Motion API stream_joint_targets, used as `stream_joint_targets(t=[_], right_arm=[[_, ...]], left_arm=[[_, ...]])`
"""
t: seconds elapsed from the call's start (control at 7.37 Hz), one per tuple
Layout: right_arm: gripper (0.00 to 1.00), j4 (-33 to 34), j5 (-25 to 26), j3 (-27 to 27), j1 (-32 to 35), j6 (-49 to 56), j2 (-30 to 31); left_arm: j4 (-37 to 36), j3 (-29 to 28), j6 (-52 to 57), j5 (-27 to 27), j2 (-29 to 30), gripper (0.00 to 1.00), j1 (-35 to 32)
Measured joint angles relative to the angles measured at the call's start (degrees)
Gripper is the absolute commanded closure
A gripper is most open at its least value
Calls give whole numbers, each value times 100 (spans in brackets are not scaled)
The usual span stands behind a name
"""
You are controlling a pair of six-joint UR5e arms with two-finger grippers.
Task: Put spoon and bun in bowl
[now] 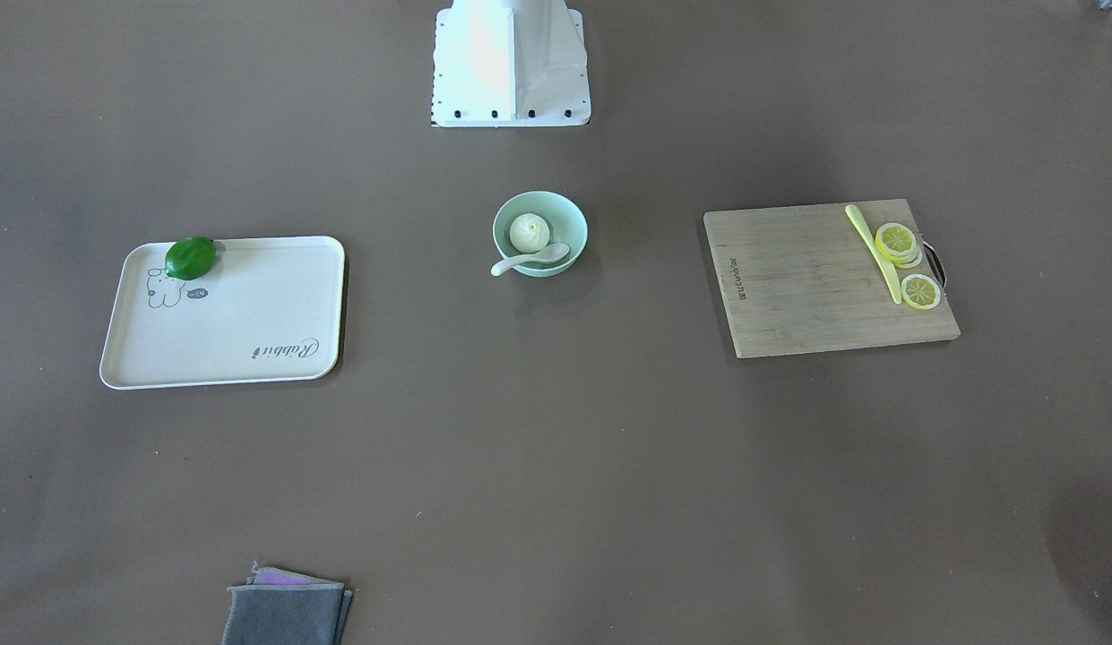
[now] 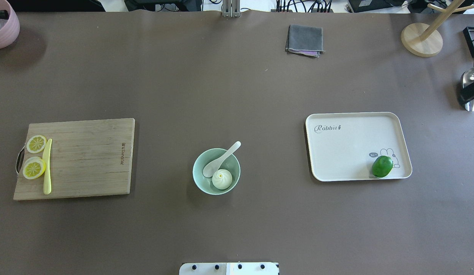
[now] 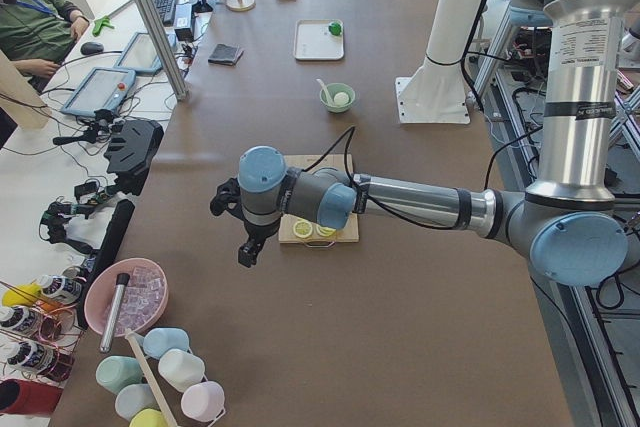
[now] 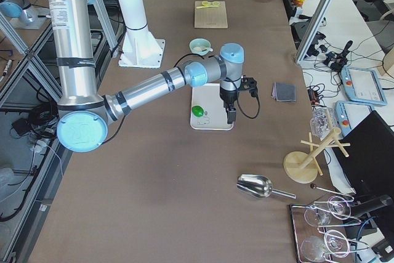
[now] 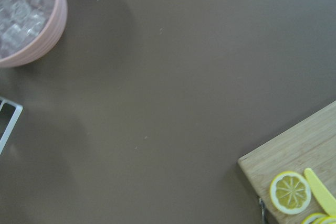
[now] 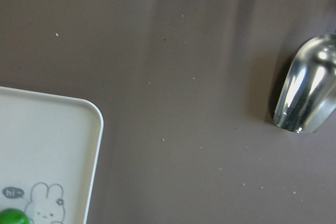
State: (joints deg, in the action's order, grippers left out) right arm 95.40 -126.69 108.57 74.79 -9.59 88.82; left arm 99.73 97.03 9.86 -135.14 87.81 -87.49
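The pale mint-green bowl (image 2: 197, 180) stands at the table's middle, near the robot's base; it also shows in the front view (image 1: 574, 223). The white bun (image 2: 222, 179) sits inside it. The white spoon (image 2: 226, 156) lies with its scoop in the bowl and its handle over the rim. Both also show in the front view, the bun (image 1: 528, 232) and the spoon (image 1: 530, 260). The left gripper (image 3: 245, 250) hangs over the table beyond the cutting board, far from the bowl. The right gripper (image 4: 231, 115) hangs over the table beyond the tray. I cannot tell whether either is open or shut.
A wooden cutting board (image 2: 88, 156) with lemon slices (image 2: 36, 144) and a yellow knife (image 2: 47, 166) lies on the robot's left. A white tray (image 2: 347, 149) with a green fruit (image 2: 382, 166) lies on its right. A grey cloth (image 2: 304, 40), pink bowl (image 2: 4, 26) and metal scoop (image 2: 469, 89) sit at the edges.
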Motion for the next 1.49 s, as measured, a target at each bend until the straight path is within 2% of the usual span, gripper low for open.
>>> stream_joint_targets(t=[0.27, 0.54, 1.49], right_arm=[[0, -8, -486, -358, 903, 1090, 520], [0, -16, -535, -714, 1440, 1348, 870], [0, -22, -557, -837, 1592, 1372, 945]], left_arm=[[44, -183, -13, 89, -322, 2, -78], [91, -361, -19, 113, -438, 2, -90], [265, -233, -2, 128, -440, 2, -82]])
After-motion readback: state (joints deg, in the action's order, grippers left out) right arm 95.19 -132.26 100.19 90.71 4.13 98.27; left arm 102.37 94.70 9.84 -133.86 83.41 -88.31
